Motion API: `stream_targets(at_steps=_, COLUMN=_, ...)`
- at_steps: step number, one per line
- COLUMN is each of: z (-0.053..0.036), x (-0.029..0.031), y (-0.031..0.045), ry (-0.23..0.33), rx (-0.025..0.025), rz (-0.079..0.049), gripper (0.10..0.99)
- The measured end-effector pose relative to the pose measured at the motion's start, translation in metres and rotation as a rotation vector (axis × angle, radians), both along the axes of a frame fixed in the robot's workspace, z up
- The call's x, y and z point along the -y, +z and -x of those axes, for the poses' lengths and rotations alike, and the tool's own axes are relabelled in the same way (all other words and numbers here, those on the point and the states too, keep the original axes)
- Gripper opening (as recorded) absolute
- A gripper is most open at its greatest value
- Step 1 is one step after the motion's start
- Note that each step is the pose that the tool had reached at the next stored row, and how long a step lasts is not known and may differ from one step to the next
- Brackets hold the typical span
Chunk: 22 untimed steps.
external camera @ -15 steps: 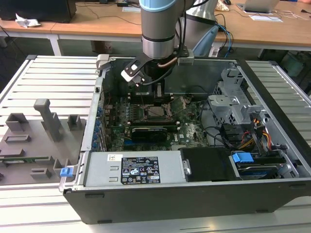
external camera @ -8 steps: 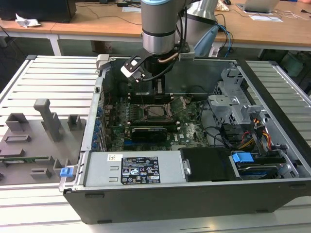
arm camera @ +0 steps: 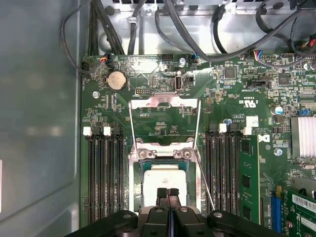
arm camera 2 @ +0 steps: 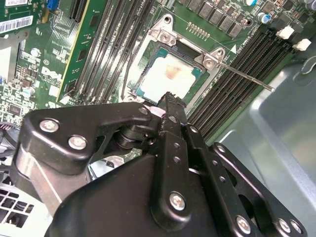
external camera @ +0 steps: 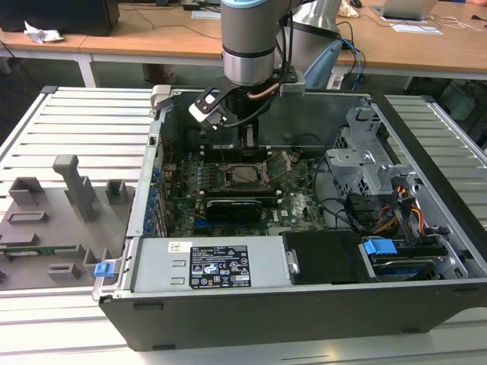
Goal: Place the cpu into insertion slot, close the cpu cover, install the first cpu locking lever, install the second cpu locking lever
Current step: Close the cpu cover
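An open computer case point(external camera: 304, 312) is lying on a slatted grey surface point(external camera: 84, 114), its labelled power supply point(external camera: 205, 266) sitting along one wall. Grey plastic fixtures point(external camera: 76, 190) are standing at the exterior view's left. Black cables point(arm camera: 197, 34) are running near a coin battery point(arm camera: 116, 80) on the green motherboard point(arm camera: 237, 89).

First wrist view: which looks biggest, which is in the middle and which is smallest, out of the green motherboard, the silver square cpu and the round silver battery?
1. Green motherboard, by far the largest.
2. Silver-grey square cpu, even though it is partly hidden.
3. Round silver coin battery, the smallest.
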State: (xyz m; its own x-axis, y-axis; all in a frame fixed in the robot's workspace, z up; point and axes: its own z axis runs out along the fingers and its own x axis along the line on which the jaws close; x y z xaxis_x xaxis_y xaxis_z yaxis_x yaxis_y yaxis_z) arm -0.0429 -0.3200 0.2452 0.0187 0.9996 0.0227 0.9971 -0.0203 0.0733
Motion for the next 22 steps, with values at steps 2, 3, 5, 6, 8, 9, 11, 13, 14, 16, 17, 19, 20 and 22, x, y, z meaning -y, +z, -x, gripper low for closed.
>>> stream_targets(at_steps=2, z=-0.0004, x=0.0002, y=0.0001, ry=0.0, rx=-0.0003, rz=0.0, gripper=0.106)
stream_targets(at_steps=3, z=-0.0014, x=0.0003, y=0.0001, ry=0.0, rx=-0.0013, rz=0.0, gripper=0.106)
stream_targets(at_steps=5, z=-0.0016, x=0.0005, y=0.0, ry=0.0, rx=-0.0015, rz=0.0, gripper=0.106)
stream_targets(at_steps=6, z=-0.0016, x=0.0007, y=0.0, ry=0.0, rx=-0.0015, rz=0.0, gripper=0.106)
stream_targets(at_steps=8, z=-0.0016, x=0.0008, y=0.0001, ry=0.0, rx=-0.0015, rz=0.0, gripper=0.106)
stream_targets(at_steps=9, z=-0.0015, x=0.0008, y=0.0006, ry=0.0, rx=-0.0018, rz=0.0, gripper=0.106)
stream_targets(at_steps=11, z=-0.0016, x=0.0008, y=0.0043, ry=0.0, rx=-0.0014, rz=0.0, gripper=0.106)
stream_targets(at_steps=13, z=-0.0016, x=0.0007, y=0.0082, ry=0.0, rx=-0.0015, rz=0.0, gripper=0.106)
stream_targets(at_steps=14, z=-0.002, x=0.0007, y=0.0087, ry=0.0, rx=-0.0014, rz=0.0, gripper=0.106)
stream_targets(at_steps=16, z=-0.002, x=0.0007, y=0.0091, ry=0.0, rx=-0.0014, rz=0.0, gripper=0.106)
stream_targets(at_steps=17, z=-0.002, x=0.0007, y=0.0097, ry=0.0, rx=-0.0017, rz=0.0, gripper=0.106)
stream_targets(at_steps=19, z=-0.0021, x=0.0006, y=0.0112, ry=0.0, rx=-0.0014, rz=0.0, gripper=0.106)
stream_targets(at_steps=20, z=-0.0021, x=0.0006, y=0.0115, ry=0.0, rx=-0.0015, rz=0.0, gripper=0.106)
stream_targets(at_steps=22, z=-0.0023, x=0.0006, y=0.0121, ry=0.0, rx=-0.0015, rz=0.0, gripper=0.106)
